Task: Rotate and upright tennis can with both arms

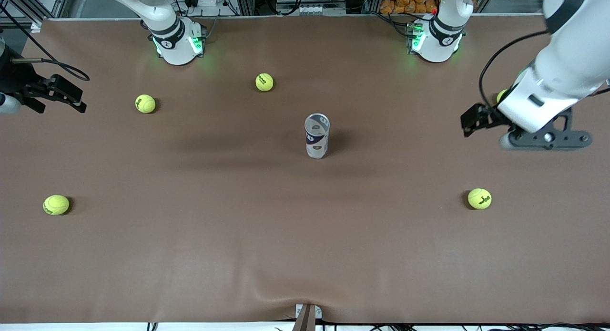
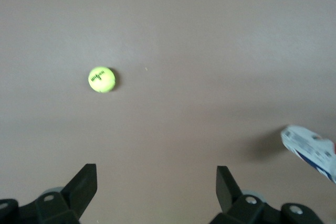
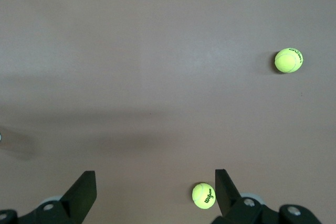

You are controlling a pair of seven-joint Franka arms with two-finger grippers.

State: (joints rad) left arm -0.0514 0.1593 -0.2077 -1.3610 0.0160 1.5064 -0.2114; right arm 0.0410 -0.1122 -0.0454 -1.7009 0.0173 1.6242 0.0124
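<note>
Tennis can (image 1: 317, 135) is stood upright mid-surface, well apart from left gripper (image 2: 156, 190) and right gripper (image 3: 155, 192); both jaws are spread wide, empty.

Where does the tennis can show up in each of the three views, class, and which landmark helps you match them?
Front view: the tennis can stands upright mid-table, apart from both grippers.
Left wrist view: only part of the tennis can shows, at the picture's edge.
Right wrist view: only a tiny sliver of the can is in it, at the left edge.
Shared landmark: the brown table cover with yellow-green tennis balls, such as this ball, seen as.
</note>
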